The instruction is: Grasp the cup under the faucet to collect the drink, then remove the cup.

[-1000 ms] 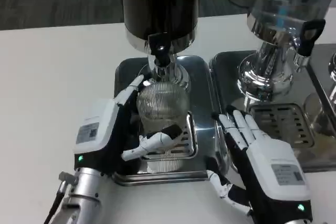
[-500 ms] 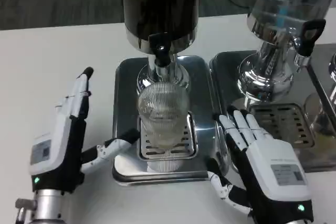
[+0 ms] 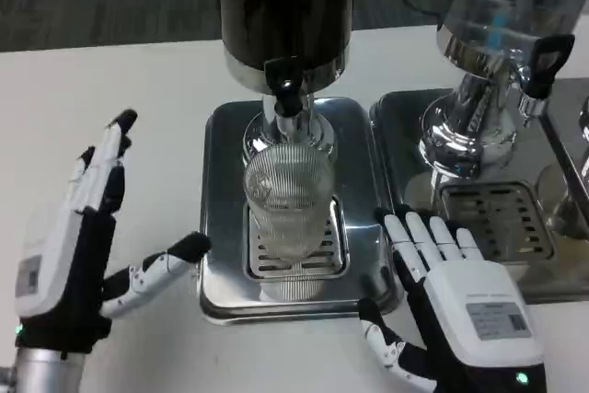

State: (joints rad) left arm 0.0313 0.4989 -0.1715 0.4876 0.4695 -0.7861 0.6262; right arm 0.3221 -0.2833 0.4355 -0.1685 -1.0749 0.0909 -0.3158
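A ribbed clear cup (image 3: 288,198) stands upright on the slotted drip grate (image 3: 296,260) of a steel tray (image 3: 221,200), directly below the black faucet (image 3: 285,94) of the dark drink dispenser (image 3: 283,6). The left hand (image 3: 78,241) is above the white table (image 3: 101,98) left of the tray, fingers spread apart, holding nothing, clear of the cup. The right hand (image 3: 451,296) lies flat at the tray's right edge, fingers extended and slightly parted, possibly touching the rim. A second chrome dispenser (image 3: 488,52) stands to the right.

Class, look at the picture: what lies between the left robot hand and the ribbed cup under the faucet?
In the head view, only bare white table and the drip tray's steel rim separate the left robot hand from the cup.
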